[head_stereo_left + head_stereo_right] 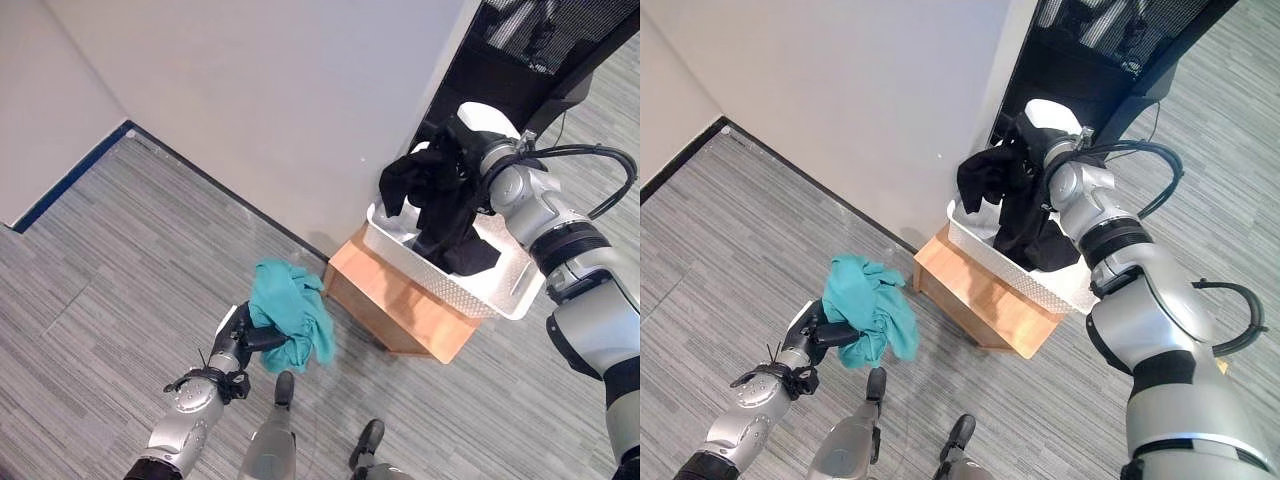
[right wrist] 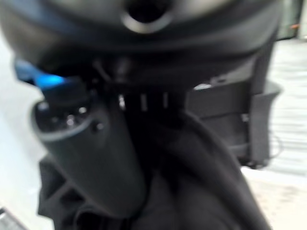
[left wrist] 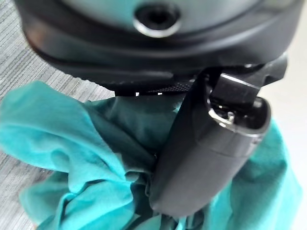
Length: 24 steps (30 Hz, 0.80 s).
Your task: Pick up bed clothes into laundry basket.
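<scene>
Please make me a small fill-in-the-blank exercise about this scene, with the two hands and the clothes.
1. The left hand holds a garment whose colour is ____.
2. The right hand holds a black garment above the white ____.
3. The basket stands on a low ____ stand.

Missing words: teal; basket; wooden
</scene>
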{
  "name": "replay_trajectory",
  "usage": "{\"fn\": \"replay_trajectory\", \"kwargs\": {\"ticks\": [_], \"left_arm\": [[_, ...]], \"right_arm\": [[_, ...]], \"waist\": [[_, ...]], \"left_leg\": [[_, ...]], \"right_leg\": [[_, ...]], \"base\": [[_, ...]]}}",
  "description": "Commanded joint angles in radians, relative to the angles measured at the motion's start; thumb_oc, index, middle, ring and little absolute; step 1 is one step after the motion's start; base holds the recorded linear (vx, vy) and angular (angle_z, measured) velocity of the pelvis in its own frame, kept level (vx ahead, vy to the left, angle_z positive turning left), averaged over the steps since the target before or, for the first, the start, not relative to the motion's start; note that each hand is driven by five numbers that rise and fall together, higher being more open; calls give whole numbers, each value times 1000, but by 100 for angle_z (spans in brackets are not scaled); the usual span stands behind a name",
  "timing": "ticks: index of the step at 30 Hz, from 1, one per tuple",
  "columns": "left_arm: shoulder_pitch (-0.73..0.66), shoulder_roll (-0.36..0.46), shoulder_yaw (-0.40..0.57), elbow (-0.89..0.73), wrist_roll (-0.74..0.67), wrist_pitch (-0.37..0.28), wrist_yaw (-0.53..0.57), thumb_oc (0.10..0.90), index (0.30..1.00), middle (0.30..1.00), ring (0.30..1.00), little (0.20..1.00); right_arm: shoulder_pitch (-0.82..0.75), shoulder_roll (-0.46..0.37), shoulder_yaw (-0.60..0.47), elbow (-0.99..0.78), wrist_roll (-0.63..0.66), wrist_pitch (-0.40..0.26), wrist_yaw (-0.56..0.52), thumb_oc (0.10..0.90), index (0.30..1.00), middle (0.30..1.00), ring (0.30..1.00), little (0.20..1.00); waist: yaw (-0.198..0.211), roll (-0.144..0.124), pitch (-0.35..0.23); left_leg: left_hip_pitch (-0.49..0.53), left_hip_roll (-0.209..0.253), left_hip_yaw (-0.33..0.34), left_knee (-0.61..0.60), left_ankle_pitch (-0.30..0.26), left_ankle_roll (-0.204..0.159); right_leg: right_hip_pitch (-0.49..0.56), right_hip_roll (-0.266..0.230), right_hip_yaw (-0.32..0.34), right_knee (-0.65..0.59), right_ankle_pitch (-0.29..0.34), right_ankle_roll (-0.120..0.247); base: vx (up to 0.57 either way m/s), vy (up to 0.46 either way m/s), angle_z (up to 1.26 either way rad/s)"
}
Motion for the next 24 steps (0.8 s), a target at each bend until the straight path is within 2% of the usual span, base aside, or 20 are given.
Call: {"fn": "replay_trajectory", "kwargs": {"ticks": [1,10,11,16,24], "left_arm": [[-22,1,-28,-146,-19,-103,-24,400,300,300,300,300],[-38,-2,-36,-146,-16,-104,-22,400,300,300,300,300],[-39,-2,-36,-147,-16,-103,-22,400,300,300,300,300],[-39,1,-32,-142,-16,-99,-26,400,300,300,300,300],[-27,5,-23,-143,-23,-95,-24,400,300,300,300,300]], "right_arm": [[-169,-101,50,39,4,-8,-80,400,300,300,300,300],[-158,-110,49,46,12,-8,-66,400,300,300,300,300],[-152,-100,46,45,43,-11,-45,800,900,900,900,900],[-184,-83,56,101,87,-8,-28,800,900,900,900,900],[-251,-105,71,123,118,-5,-37,800,900,900,900,900]], "waist": [[-4,-14,-44],[-20,-10,-41],[-21,-11,-40],[-23,-14,-41],[-28,-30,-53]], "left_leg": [[-14,-25,2,-6,-6,-25],[-18,-27,10,-10,-5,-23],[-19,-27,11,-11,-4,-24],[-25,-28,13,-11,-4,-24],[-27,-29,15,-11,-9,-25]], "right_leg": [[64,-26,-4,25,-35,90],[56,-28,3,19,-23,93],[54,-28,4,19,-19,94],[51,-26,5,15,-13,95],[52,-25,8,11,-5,100]], "base": [[0,7,-6],[0,-7,-10],[10,-13,-7],[4,-2,-1],[6,-3,1]]}}
